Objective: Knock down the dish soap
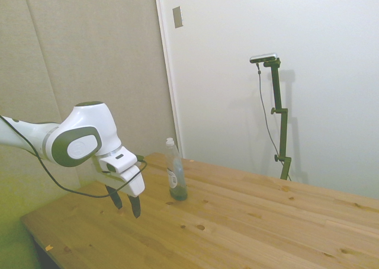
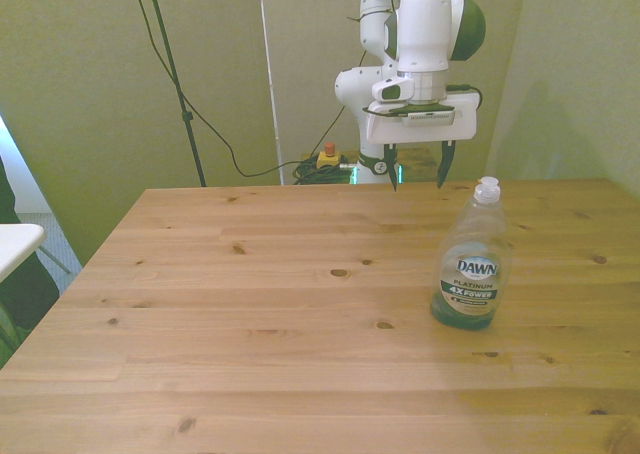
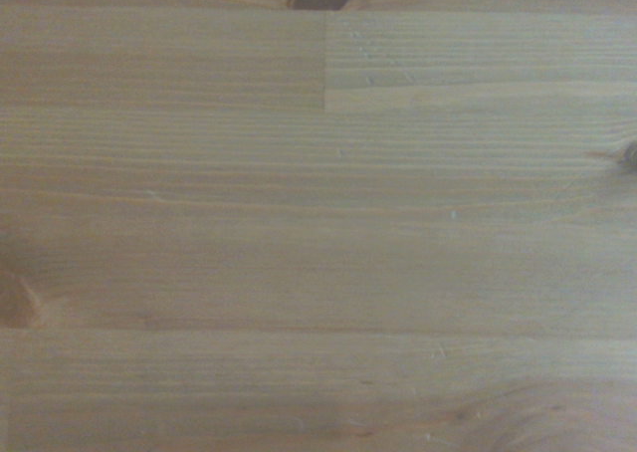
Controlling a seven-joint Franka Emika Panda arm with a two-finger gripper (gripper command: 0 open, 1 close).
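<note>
Dish soap stands upright, apart from open jaws.

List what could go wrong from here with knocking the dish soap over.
1. The dish soap stands upright well clear of the open gripper, and the wrist view shows only bare table; a sweep on the wrong line could miss it.
2. Green liquid sits low in the bottle, so a low push may slide it rather than tip it.
3. Once down, the rounded bottle might roll across the table.
</note>
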